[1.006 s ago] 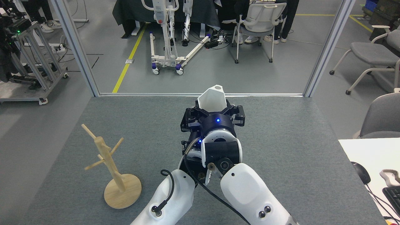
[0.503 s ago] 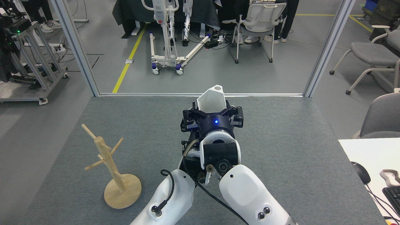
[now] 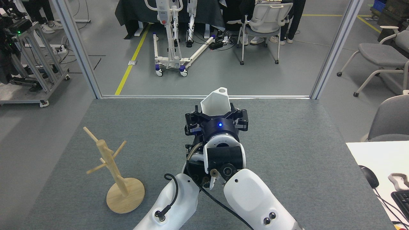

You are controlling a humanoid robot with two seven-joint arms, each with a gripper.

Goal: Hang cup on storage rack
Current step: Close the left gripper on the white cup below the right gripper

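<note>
Whether the left gripper [image 3: 216, 112] is open or shut, or holds anything, cannot be told behind the right arm. The white cup [image 3: 215, 103] rises above the grey table [image 3: 287, 153], handle tab farthest from the robot. The wooden rack [image 3: 115, 169] stands well apart at near left, nothing between. The arm reaches forward from the bottom edge; the right gripper is open.

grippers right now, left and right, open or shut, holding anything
Right end effector: open, holding nothing.
Left end effector: cannot be told; hidden behind the right arm.
</note>
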